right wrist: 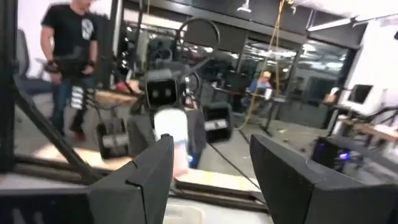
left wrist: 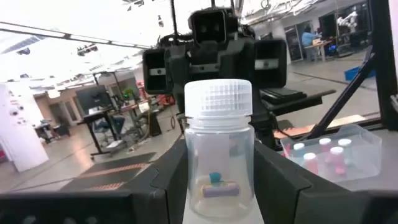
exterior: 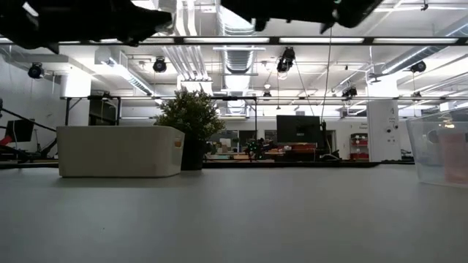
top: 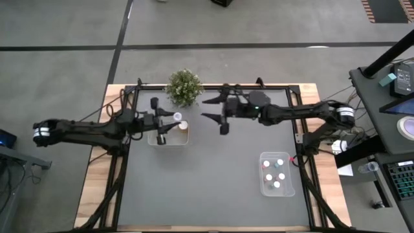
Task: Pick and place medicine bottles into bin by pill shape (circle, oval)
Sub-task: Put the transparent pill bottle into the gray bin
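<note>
The left tool grips a clear white-capped bottle held above the white bin at the worktop's back left; the right tool hangs open nearby, empty; a loose pinch could let the bottle slip or drop into the wrong bin.

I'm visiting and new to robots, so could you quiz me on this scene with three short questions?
1. True or false: the left gripper holds a white-capped bottle.
2. Where do most of the other bottles sit? A) clear bin B) white bin C) plant pot
3. Fill in: the right gripper is ____ and holds nothing.

Key: 1 true; 2 A; 3 open.
</note>
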Available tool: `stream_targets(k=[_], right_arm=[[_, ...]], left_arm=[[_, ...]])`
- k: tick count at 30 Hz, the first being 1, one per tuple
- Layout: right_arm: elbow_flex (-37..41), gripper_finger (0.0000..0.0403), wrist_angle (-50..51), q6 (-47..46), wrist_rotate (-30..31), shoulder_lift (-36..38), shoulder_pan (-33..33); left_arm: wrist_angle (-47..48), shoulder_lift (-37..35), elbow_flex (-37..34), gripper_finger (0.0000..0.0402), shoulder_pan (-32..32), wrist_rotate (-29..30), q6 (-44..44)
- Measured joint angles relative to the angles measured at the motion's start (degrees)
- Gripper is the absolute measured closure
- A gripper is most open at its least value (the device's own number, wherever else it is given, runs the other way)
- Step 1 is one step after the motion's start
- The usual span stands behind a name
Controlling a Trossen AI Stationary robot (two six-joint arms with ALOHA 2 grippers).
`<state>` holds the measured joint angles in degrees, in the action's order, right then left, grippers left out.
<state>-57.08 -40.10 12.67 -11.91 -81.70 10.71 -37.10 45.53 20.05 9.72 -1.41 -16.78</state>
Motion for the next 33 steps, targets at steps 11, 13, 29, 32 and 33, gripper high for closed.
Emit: stream_targets(k=[11, 13, 29, 32, 33], right_arm=[[-17.9, 0.0202, 4.2, -2.1, -1.2, -16.0, -1.5], [-19.6, 0.0202, 4.7, -1.9, -2.4, -17.6, -1.6], [-27.5, 0.0208, 6.2, -1.4, -3.0, -23.1, -2.1], [-27.8, 0.0226, 6.8, -0.4, -2.5, -23.4, -2.1], [-27.8, 0.0233, 6.9, -0.1, -2.4, -23.4, -2.1]], left_arm=[[0.5, -4.6, -1.1, 0.0274, 0.0, 1.1, -1.7], [0.7, -4.7, -1.2, 0.0274, 0.0, 1.4, -1.9], [0.9, -4.1, -1.4, 0.0274, 0.0, 4.5, -1.6], [0.8, -3.5, -1.4, 0.0274, 0.0, 5.7, -1.6], [0.8, -3.2, -1.4, 0.0274, 0.0, 6.1, -1.6]])
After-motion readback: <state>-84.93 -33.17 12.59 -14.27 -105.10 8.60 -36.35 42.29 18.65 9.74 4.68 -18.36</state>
